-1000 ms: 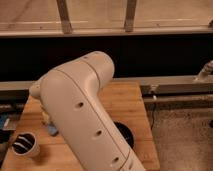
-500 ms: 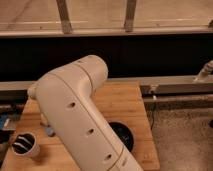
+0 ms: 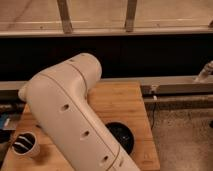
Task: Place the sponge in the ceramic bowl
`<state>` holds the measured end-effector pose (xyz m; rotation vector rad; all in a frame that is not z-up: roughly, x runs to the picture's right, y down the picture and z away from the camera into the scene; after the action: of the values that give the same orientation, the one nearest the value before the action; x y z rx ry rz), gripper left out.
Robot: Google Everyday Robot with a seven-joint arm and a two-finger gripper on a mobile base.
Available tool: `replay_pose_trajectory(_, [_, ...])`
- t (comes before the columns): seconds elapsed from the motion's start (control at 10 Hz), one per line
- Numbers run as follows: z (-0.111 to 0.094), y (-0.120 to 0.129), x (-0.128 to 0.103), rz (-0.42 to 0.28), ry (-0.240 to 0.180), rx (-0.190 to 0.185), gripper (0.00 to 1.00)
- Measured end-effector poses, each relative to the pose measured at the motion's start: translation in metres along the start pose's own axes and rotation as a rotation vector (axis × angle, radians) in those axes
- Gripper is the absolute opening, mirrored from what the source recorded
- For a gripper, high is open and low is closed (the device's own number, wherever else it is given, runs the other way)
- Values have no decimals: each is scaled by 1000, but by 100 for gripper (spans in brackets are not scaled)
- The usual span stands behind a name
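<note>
The ceramic bowl, black and glossy, sits on the wooden table near its front right. My white arm partly covers the bowl's left side. The arm fills the middle of the camera view, with its elbow bent up over the table's left half. The gripper does not show; it lies somewhere behind or below the arm on the left. The sponge is hidden from view.
A pale cup with a dark striped inside stands at the table's front left. A dark wall and a metal rail run behind the table. Speckled floor lies to the right, beyond the table's right edge.
The arm has swung a little to the left and downward across the table, uncovering more of the black bowl on its right.
</note>
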<state>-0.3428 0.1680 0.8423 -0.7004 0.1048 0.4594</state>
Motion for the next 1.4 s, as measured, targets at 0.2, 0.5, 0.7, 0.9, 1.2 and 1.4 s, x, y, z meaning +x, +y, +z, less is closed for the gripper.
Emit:
replay_pose_trajectory(0.2, [-5, 3, -5, -13, 4, 9, 61])
replay_pose_trajectory(0.5, [0, 6, -10, -35, 11, 2, 61])
replay_pose_trajectory(0.7, [3, 12, -16, -51, 11, -5, 61])
replay_pose_trajectory(0.9, [5, 16, -19, -60, 13, -9, 61])
replay_pose_trajectory(1.2, [6, 29, -26, -87, 14, -15, 61])
replay_pose_trajectory(1.4, [15, 31, -24, -82, 22, -28, 57])
